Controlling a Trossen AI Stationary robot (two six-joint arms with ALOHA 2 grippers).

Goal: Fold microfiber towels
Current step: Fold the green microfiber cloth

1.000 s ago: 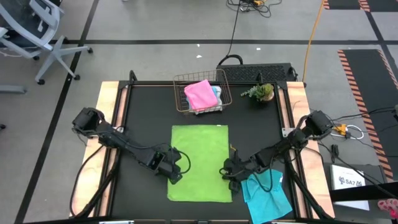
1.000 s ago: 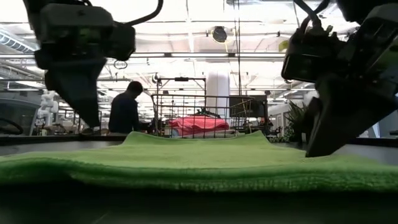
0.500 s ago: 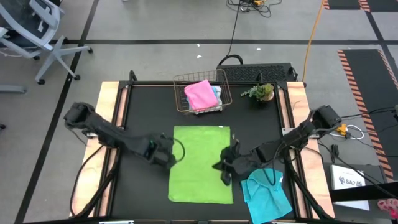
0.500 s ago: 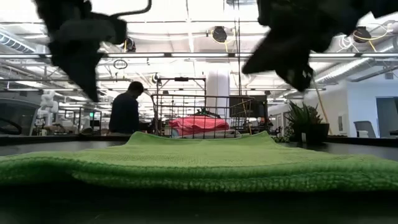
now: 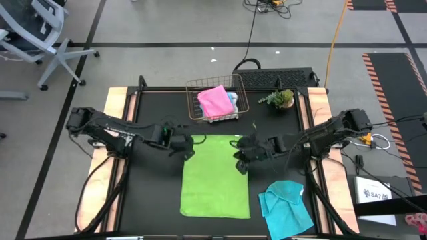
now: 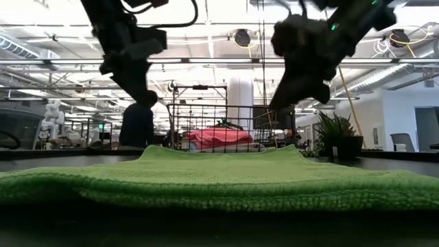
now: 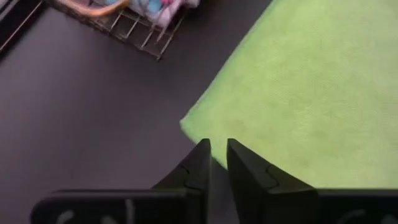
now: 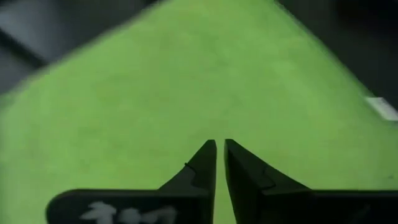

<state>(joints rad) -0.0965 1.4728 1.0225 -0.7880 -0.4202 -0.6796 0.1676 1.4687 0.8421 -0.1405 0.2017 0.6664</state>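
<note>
Towels remain mostly unfolded: the lime green microfiber towel [image 5: 215,175] lies flat beneath my left pincer [image 5: 181,147] and right pincer [image 5: 241,157], the left at a far corner, the right over the towel's right part, jaws narrow, holding nothing. A crumpled cyan cloth [image 5: 285,207] waits at the table's front right; the pink towel [image 5: 215,101] sits in the copper wire basket [image 5: 193,99] ahead.

Lime towel [image 5: 215,175] flat mid-table, cyan towel [image 5: 285,207] crumpled nr front-right, pink towel [image 5: 215,101] in basket.
</note>
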